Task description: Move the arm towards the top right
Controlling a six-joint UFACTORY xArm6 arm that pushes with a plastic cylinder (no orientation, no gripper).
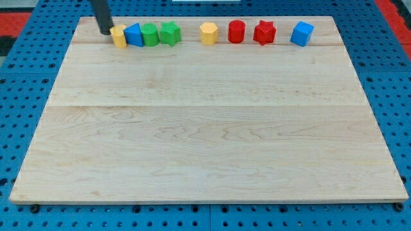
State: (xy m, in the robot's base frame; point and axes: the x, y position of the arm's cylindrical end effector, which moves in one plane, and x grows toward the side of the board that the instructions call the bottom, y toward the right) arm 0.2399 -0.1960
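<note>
My tip (pixel 105 32) rests on the wooden board (pixel 205 128) at the view's top left, touching or just left of a yellow block (pixel 119 36). To the right of that block, packed close in a row, are a blue block (pixel 133 34), a green cylinder (pixel 149 34) and a green star-shaped block (pixel 169 33). Further right along the top edge, spaced apart, stand a yellow hexagonal block (pixel 208 33), a red cylinder (pixel 236 31), a red star-shaped block (pixel 264 32) and a blue cube (pixel 302 33) near the top right corner.
The board lies on a blue pegboard surface (pixel 26 96) with holes. A red strip (pixel 392 8) shows at the view's top right corner and another at the top left.
</note>
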